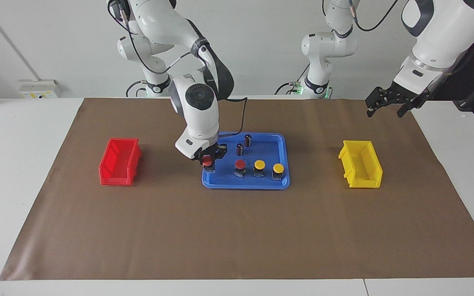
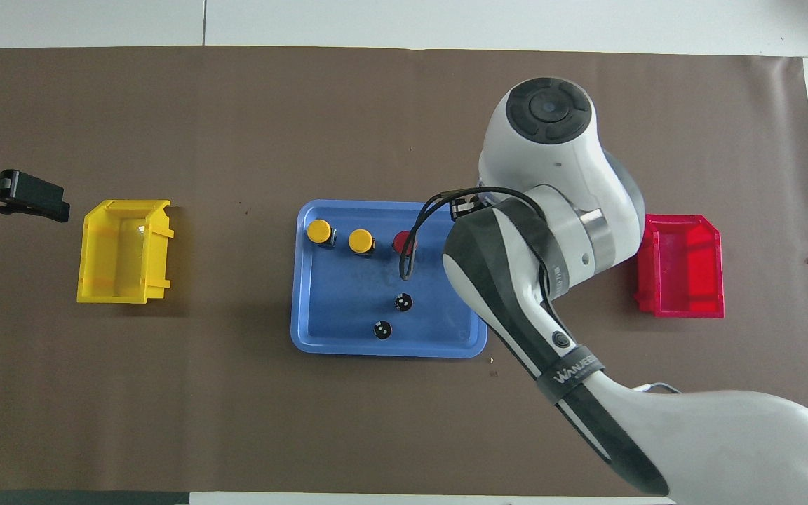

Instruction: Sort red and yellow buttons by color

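My right gripper (image 1: 208, 157) is shut on a red button (image 1: 207, 162) and holds it just above the blue tray (image 1: 245, 186) at the end toward the right arm. In the overhead view the arm hides this button. Another red button (image 1: 240, 165) (image 2: 402, 242) and two yellow buttons (image 1: 259, 165) (image 1: 278, 167) stand in a row in the tray (image 2: 300, 280). Both yellow caps (image 2: 319, 231) (image 2: 361, 240) show from above as well. My left gripper (image 1: 388, 102) (image 2: 29, 197) waits open in the air near the yellow bin, holding nothing.
A red bin (image 1: 119, 161) (image 2: 681, 266) stands toward the right arm's end of the brown mat and a yellow bin (image 1: 361, 164) (image 2: 123, 251) toward the left arm's end. Two dark cylinders (image 1: 248, 139) (image 1: 240, 149) stand in the tray, nearer to the robots than the buttons.
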